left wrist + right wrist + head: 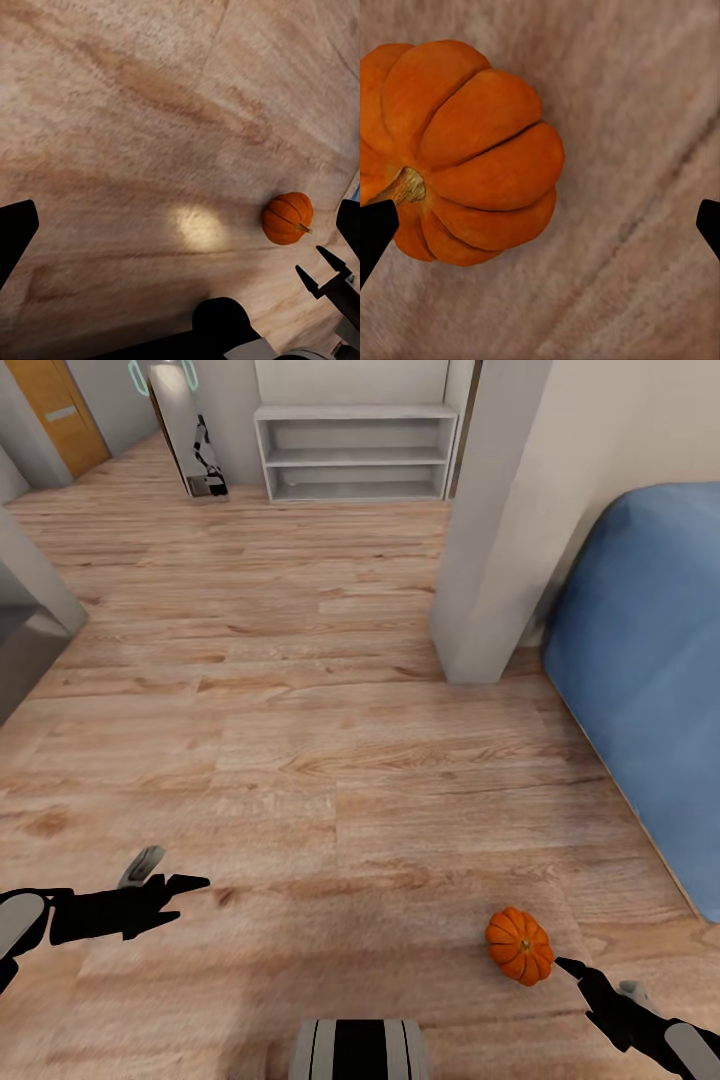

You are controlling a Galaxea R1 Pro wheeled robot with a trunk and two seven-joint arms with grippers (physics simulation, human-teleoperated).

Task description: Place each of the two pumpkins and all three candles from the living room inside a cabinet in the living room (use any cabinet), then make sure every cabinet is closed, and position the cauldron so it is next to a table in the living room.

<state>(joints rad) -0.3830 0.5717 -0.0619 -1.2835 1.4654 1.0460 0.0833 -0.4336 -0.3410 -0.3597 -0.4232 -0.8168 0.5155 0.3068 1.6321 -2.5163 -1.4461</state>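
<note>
One small orange pumpkin (519,946) lies on the wooden floor at the lower right of the head view. My right gripper (572,968) is just beside it, its tips nearly touching the pumpkin's near right side. In the right wrist view the pumpkin (457,150) sits stem up, off to one side of the gap of the open right gripper (541,223). My left gripper (170,880) hovers over bare floor at the lower left, open and holding nothing (184,225). The left wrist view also catches the pumpkin (287,217) with the right gripper (321,271) beside it.
A blue upholstered piece (650,680) fills the right side. A white wall corner (500,540) stands just left of it. Far back are a white open shelf unit (355,452), a leaning mirror (190,430) and an orange door (60,410). Wooden floor (300,710) stretches between.
</note>
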